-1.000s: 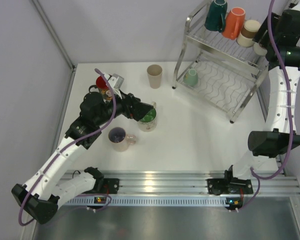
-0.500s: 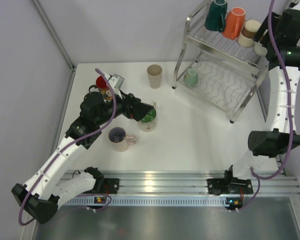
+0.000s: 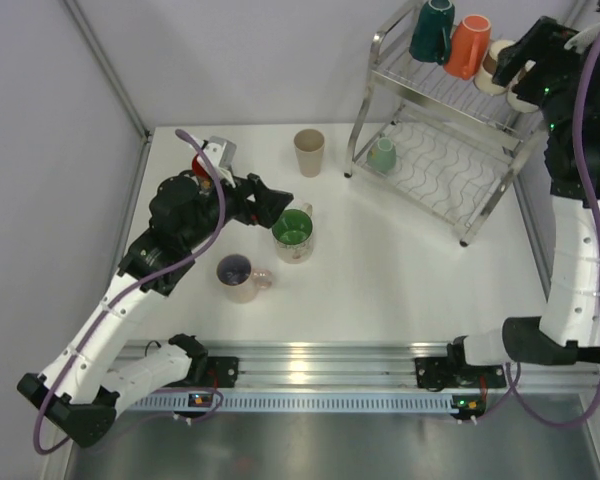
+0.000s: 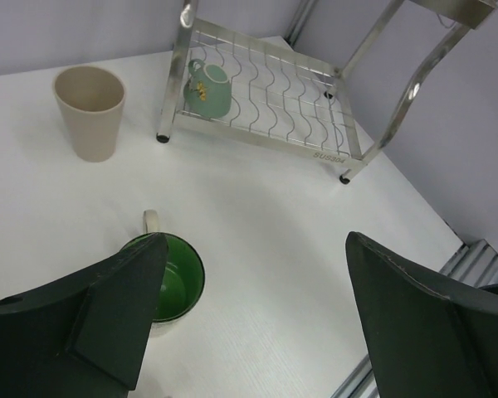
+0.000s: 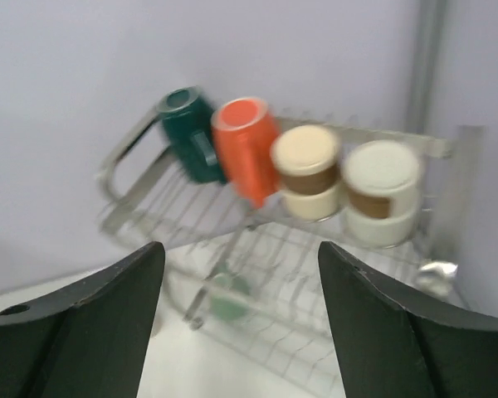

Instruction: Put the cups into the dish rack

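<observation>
Left tool (image 3: 277, 203) released, empty, just at 10 o'clock of cream green-lined mug (image 3: 293, 232) on white surface (image 3: 380, 285). Right tool (image 3: 513, 72) released, empty, facing upper tier of silver wire dish rack (image 3: 450, 185), 1 o'clock corner.

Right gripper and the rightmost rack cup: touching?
Apart. Right wrist view: the right gripper is open, and the cup sits on the rack, well beyond both fingers.

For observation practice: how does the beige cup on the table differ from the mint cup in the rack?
The beige cup stands on the table; the mint cup sits on the dish rack, lower shelf. The beige cup is plain, without handle; the mint cup has a handle and yellow mark. Neither is held.
</observation>
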Tool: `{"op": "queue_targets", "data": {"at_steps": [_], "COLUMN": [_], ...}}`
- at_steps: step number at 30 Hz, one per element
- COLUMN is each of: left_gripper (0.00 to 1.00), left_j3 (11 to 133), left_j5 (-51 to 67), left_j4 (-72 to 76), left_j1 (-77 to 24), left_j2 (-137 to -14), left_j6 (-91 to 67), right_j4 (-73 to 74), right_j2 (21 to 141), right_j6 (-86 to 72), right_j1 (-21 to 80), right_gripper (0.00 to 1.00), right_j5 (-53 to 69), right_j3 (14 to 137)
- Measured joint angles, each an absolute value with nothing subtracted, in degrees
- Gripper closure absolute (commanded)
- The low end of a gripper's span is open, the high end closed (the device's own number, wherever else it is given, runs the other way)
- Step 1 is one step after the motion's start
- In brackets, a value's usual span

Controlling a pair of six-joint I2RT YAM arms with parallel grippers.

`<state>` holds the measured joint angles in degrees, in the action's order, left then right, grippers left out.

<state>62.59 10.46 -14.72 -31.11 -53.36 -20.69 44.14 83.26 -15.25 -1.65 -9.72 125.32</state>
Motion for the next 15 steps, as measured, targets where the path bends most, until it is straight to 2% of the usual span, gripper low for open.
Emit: {"op": "queue_targets", "data": {"at_steps": [5,9,15], "left_gripper": [0.11,0.14,0.14], "left_j3": [63.2,63.2,64.1], "left_j5": [7.2,3.6,-2.6], "left_j4": [-18.2,-20.8,-24.9], "left_j1": [-31.1,-31.1,-31.1], "left_j2": [-52.9,-53.1,-57.1], "left_j6": [-18.4,-18.1,-18.3], "right_j4": [40.4,33.8,29.0], "right_j2": [74.5,68.7,68.5], "right_j6": [-15.7,-16.9,-18.1], "right_j1": [12.3,21.7,35.0], "right_gripper": [0.28,0.31,0.35], "right_j5": [-5.2,-2.9,-2.2], "right_j3": [114.8,97.4,78.7]}}
